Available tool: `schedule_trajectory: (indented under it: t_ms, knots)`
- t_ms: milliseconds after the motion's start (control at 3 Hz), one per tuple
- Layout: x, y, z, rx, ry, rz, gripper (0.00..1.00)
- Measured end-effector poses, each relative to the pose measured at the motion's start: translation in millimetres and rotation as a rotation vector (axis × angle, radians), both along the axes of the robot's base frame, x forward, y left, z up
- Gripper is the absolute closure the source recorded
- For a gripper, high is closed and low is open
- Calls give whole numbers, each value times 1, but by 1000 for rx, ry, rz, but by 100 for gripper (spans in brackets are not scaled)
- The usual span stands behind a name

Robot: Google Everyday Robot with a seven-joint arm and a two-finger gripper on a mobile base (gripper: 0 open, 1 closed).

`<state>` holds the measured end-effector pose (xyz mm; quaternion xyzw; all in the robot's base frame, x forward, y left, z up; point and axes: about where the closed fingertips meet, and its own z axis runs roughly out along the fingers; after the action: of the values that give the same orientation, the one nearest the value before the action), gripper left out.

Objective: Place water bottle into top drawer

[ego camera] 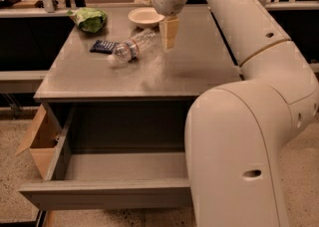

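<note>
The water bottle (132,47), clear crinkled plastic with a white cap and a label band, lies on its side on the grey table (199,66), cap toward the front left. The gripper (168,34) hangs just right of the bottle's base, above the tabletop, pointing down; nothing is seen held in it. The top drawer (104,191) stands pulled open below the table's front edge and looks empty; the white arm covers its right part.
A green leafy bag (89,19) and a white bowl (145,17) lie at the back of the table, and a dark blue packet lies left of the bottle. A tan cardboard box (37,139) stands left of the drawer. The big white arm fills the right side.
</note>
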<state>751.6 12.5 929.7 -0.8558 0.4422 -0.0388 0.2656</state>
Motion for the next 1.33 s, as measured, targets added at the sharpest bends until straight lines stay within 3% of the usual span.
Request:
schedule_trajectory:
  t_ms: [333, 1333]
  knots:
    - [0, 0, 0, 1, 0, 1, 0]
    - [1, 57, -1, -149, -25, 112, 0]
